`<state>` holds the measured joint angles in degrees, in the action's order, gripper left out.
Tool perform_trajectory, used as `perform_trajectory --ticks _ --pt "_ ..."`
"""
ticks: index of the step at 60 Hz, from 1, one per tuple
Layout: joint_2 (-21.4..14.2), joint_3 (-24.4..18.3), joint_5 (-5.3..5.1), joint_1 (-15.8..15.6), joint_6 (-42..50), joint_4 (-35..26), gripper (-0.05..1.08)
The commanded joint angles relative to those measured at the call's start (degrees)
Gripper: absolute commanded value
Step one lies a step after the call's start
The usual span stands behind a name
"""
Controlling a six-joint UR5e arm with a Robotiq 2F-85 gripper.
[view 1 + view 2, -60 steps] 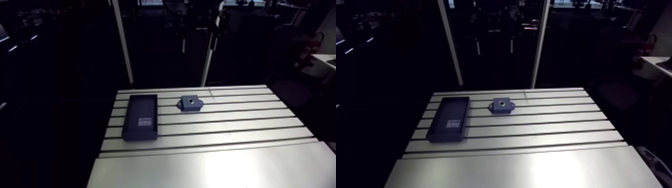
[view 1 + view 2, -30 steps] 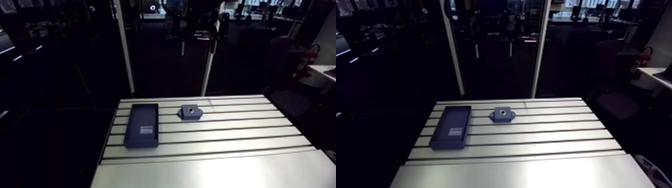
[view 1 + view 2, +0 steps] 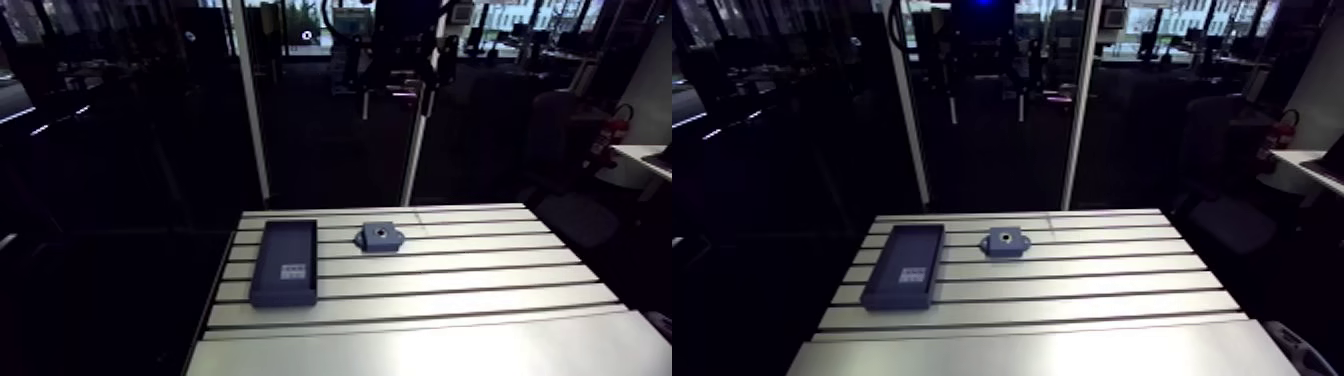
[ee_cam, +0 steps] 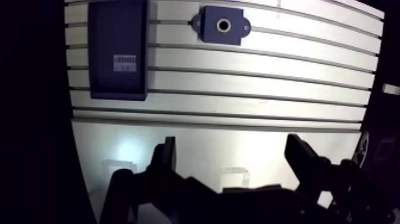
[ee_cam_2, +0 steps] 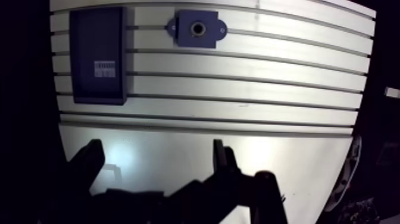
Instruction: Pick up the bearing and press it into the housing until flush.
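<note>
A small dark blue housing (image 3: 381,236) with a round bore in its middle lies on the slotted table (image 3: 450,290), toward the far side. In the wrist view the housing (image 4: 223,25) sits well ahead of my gripper (image 4: 231,146). The two dark fingers stand wide apart with nothing between them, over the plain near strip of the table. I cannot make out a separate bearing in any view. The gripper shows at the top of the arm view.
A long, shallow dark blue tray (image 3: 285,262) lies left of the housing, with a small pale label (image 4: 124,62) inside it. The table's left edge runs close beside the tray. Bare slotted aluminium spreads to the right of the housing.
The arm view has shifted, so the table sits lower in the picture and more of the room shows. The tray and housing keep their places on the table.
</note>
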<state>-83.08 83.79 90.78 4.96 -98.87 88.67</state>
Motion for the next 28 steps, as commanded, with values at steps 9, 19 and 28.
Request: perform_trajectory --ticks 9,19,28 --pt "-0.5 0.1 -0.03 0.0 0.0 0.0 0.01" --pt "-0.5 0.2 -0.12 -0.1 0.0 0.1 0.00" --pt "-0.3 0.3 -0.21 -0.1 0.0 0.1 0.01"
